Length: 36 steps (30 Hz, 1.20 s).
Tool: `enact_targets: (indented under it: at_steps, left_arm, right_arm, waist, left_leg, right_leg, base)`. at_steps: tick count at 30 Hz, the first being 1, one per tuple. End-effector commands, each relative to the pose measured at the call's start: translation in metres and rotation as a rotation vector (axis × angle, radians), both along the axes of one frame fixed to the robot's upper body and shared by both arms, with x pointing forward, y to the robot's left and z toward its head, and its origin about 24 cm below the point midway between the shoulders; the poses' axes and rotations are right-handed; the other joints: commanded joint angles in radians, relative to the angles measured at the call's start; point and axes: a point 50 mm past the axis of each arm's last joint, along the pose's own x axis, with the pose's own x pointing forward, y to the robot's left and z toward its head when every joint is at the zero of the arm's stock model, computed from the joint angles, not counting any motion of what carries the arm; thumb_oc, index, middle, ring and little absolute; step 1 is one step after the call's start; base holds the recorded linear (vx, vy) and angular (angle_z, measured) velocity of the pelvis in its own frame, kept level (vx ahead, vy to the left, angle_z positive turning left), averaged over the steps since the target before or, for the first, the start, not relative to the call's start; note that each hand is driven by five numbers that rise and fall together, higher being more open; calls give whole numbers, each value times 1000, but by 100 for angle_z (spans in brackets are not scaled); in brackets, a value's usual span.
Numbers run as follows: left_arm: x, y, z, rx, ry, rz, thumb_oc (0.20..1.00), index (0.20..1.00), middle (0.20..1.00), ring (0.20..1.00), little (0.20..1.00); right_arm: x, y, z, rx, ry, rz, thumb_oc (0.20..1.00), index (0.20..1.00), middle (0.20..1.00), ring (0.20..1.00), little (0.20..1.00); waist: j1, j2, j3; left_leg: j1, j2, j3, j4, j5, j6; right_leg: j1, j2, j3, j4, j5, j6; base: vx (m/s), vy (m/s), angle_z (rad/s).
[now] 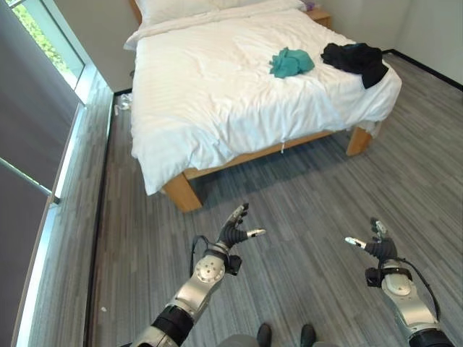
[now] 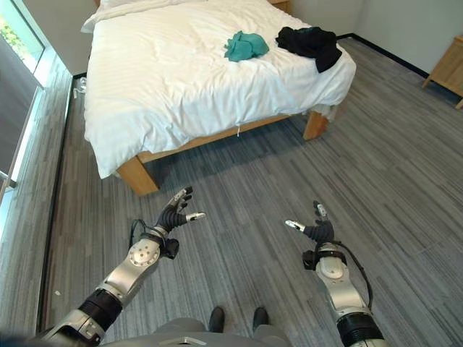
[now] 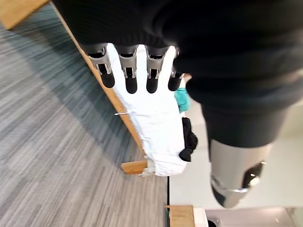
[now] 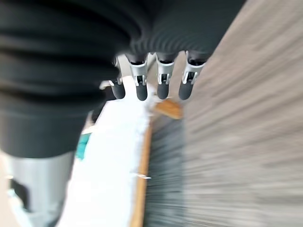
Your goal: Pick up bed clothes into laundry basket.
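A teal garment (image 1: 291,62) lies crumpled on the white bed (image 1: 217,94), toward its right side. A black garment (image 1: 356,59) lies at the bed's right edge, partly hanging over. Both show small past my left hand's fingers (image 3: 131,78) in the left wrist view, the teal garment (image 3: 181,99) and the black garment (image 3: 189,139). My left hand (image 1: 235,231) hovers over the floor in front of the bed, fingers straight, holding nothing. Well to the right, my right hand (image 1: 377,248) is also open and holds nothing. Both hands are far short of the bed.
Grey wood-look floor (image 1: 311,210) spreads between me and the bed. The bed stands on a wooden frame with a leg (image 1: 182,194) at the near left corner. A window wall (image 1: 36,123) runs along the left. A wooden cabinet (image 2: 448,69) stands at the far right.
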Motion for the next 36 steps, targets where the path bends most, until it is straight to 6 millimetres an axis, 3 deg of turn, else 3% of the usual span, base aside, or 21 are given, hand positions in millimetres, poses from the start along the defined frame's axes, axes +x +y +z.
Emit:
enact_targets:
  at_steps: [1, 6, 11, 12, 13, 14, 16, 17, 20, 22, 24, 25, 26, 27, 29, 30, 31, 32, 33, 34, 36]
  left_arm:
    - [18, -7, 33, -10, -182, -11, 1000, 1000, 1000, 1000, 1000]
    - [17, -15, 33, -58, -167, -20, 1000, 1000, 1000, 1000, 1000]
    - [10, -18, 31, -63, -159, -45, 1000, 1000, 1000, 1000, 1000]
    - [8, -17, 29, -80, -145, -34, 1000, 1000, 1000, 1000, 1000]
    - [8, -17, 29, -80, -146, -34, 1000, 1000, 1000, 1000, 1000]
    - [8, -15, 28, -82, -140, -20, 1000, 1000, 1000, 1000, 1000]
    - [7, -13, 27, -92, -131, 3, 1000, 1000, 1000, 1000, 1000]
    - [4, -7, 24, -114, -116, 41, 1000, 1000, 1000, 1000, 1000]
    - [-5, 1, 15, -167, -74, 108, 1000, 1000, 1000, 1000, 1000]
    - [-8, 2, 12, -173, -64, 112, 1000, 1000, 1000, 1000, 1000]
    - [-9, 3, 10, -190, -57, 123, 1000, 1000, 1000, 1000, 1000]
    - [-9, 7, 10, -197, -56, 143, 1000, 1000, 1000, 1000, 1000]
    - [-12, 9, 8, -217, -46, 156, 1000, 1000, 1000, 1000, 1000]
    - [-12, 13, 8, -206, -47, 155, 1000, 1000, 1000, 1000, 1000]
    - [-11, 12, 14, -197, -67, 137, 1000, 1000, 1000, 1000, 1000]
    - [-9, 9, 17, -191, -80, 126, 1000, 1000, 1000, 1000, 1000]
    - [-2, 3, 24, -156, -116, 101, 1000, 1000, 1000, 1000, 1000]
    - [1, 0, 27, -146, -132, 93, 1000, 1000, 1000, 1000, 1000]
    - [7, -7, 34, -147, -163, 82, 1000, 1000, 1000, 1000, 1000]
    - [9, -11, 35, -147, -164, 73, 1000, 1000, 1000, 1000, 1000]
    - [13, -17, 32, -131, -159, 65, 1000, 1000, 1000, 1000, 1000]
  right_arm:
    - [11, 1, 39, -42, -201, 44, 1000, 1000, 1000, 1000, 1000]
    - [10, 7, 37, -56, -192, 61, 1000, 1000, 1000, 1000, 1000]
    - [3, 10, 32, -49, -168, 77, 1000, 1000, 1000, 1000, 1000]
    - [3, 9, 32, -58, -163, 75, 1000, 1000, 1000, 1000, 1000]
    - [3, 9, 32, -58, -164, 75, 1000, 1000, 1000, 1000, 1000]
    - [4, 10, 34, -69, -166, 77, 1000, 1000, 1000, 1000, 1000]
    - [7, 12, 35, -77, -170, 78, 1000, 1000, 1000, 1000, 1000]
    - [9, 17, 38, -94, -174, 103, 1000, 1000, 1000, 1000, 1000]
    - [15, 33, 40, -128, -183, 173, 1000, 1000, 1000, 1000, 1000]
    - [22, 42, 44, -154, -203, 215, 1000, 1000, 1000, 1000, 1000]
    - [29, 50, 48, -172, -210, 248, 1000, 1000, 1000, 1000, 1000]
    - [32, 56, 49, -191, -215, 274, 1000, 1000, 1000, 1000, 1000]
    - [33, 63, 48, -221, -204, 314, 1000, 1000, 1000, 1000, 1000]
    - [34, 69, 43, -256, -191, 336, 1000, 1000, 1000, 1000, 1000]
    - [33, 73, 39, -287, -177, 354, 1000, 1000, 1000, 1000, 1000]
    - [34, 73, 38, -296, -168, 356, 1000, 1000, 1000, 1000, 1000]
    - [35, 74, 40, -312, -182, 354, 1000, 1000, 1000, 1000, 1000]
    - [36, 72, 41, -324, -185, 343, 1000, 1000, 1000, 1000, 1000]
    - [35, 67, 39, -344, -177, 316, 1000, 1000, 1000, 1000, 1000]
    - [34, 60, 39, -360, -173, 281, 1000, 1000, 1000, 1000, 1000]
    - [34, 50, 43, -405, -189, 233, 1000, 1000, 1000, 1000, 1000]
  waist:
    - [19, -37, -1]
    - [15, -39, 7]
    - [-1, -50, 65]
    - [7, -47, 107]
    - [6, -44, 105]
    - [9, -44, 128]
    - [12, -48, 140]
    - [20, -54, 144]
    - [63, -33, 116]
    - [87, 3, 90]
    - [96, 10, 82]
    - [103, 8, 71]
    - [126, 1, 48]
    - [148, -27, 42]
    - [136, -32, 58]
    - [114, -29, 70]
    - [66, 2, 85]
    - [50, 19, 92]
    - [0, 26, 112]
    - [-44, 19, 118]
    - [-69, 2, 102]
  left_leg:
    - [-56, 2, -146, -28, 27, -71]
    - [-61, 11, -145, -22, 23, -75]
    - [-133, 21, -93, 218, -32, -105]
    - [-246, 33, -63, 432, 79, -130]
    - [-257, 35, -66, 448, 73, -131]
    - [-323, 29, -69, 549, 152, -131]
    - [-401, 10, -68, 653, 157, -112]
    - [-452, -2, -37, 655, 100, -91]
    - [-418, -77, 17, 421, 26, -66]
    - [-386, -92, 41, 199, 85, -65]
    - [-382, -85, 104, 126, 111, -63]
    - [-361, -78, 120, 85, 105, -38]
    - [-340, -100, 76, 57, 110, -7]
    - [-301, -101, 53, 42, 93, 15]
    - [-245, -77, 40, 34, 70, 27]
    - [-209, -63, 27, 29, 57, 33]
    - [-132, -28, -21, -11, 46, 38]
    - [-104, -17, -36, -24, 42, 35]
    - [-55, -18, -78, -31, 18, 22]
    - [4, -18, -117, -38, -27, 1]
    - [57, 0, -150, -38, -90, -29]
  right_leg:
    - [-3, 0, -11, 73, -120, 44]
    - [-10, 1, -17, 81, -124, 43]
    - [-10, 7, 12, 95, -122, 22]
    - [10, 9, 27, 101, -121, 5]
    - [6, 13, 26, 102, -120, 5]
    - [9, 12, 35, 112, -122, -6]
    - [1, 15, 50, 121, -124, -15]
    - [3, 19, 74, 120, -134, -15]
    - [42, 39, 134, 82, -148, 9]
    - [70, 83, 178, 53, -153, 15]
    - [107, 87, 191, 27, -167, 20]
    - [122, 80, 201, 25, -177, 23]
    - [112, 66, 199, 73, -186, 41]
    - [62, 33, 169, 254, -152, 102]
    - [-55, 28, 148, 512, -35, 197]
    - [-92, 42, 144, 634, 23, 224]
    - [-231, 97, 128, 825, 17, 212]
    - [-288, 100, 108, 825, -5, 194]
    - [-366, 66, 73, 701, -64, 138]
    - [-364, 27, 44, 448, -100, 100]
    - [-394, -24, 32, 108, 6, 129]
  base:
    - [4, -23, 9]
    - [16, -68, 9]
    - [-29, -140, -9]
    - [-50, -115, -29]
    - [-64, -126, -43]
    - [-59, -113, -49]
    - [-10, -117, -52]
    - [172, -46, -95]
    - [373, 16, -108]
    - [466, 31, -86]
    - [442, 18, -105]
    - [635, 126, -113]
    - [810, 134, -87]
    - [732, 97, -59]
    - [449, -34, -84]
    - [526, 13, -78]
    - [523, 64, -21]
    - [700, 55, 98]
    - [776, -80, 96]
    - [823, -185, 133]
    - [753, -255, 171]
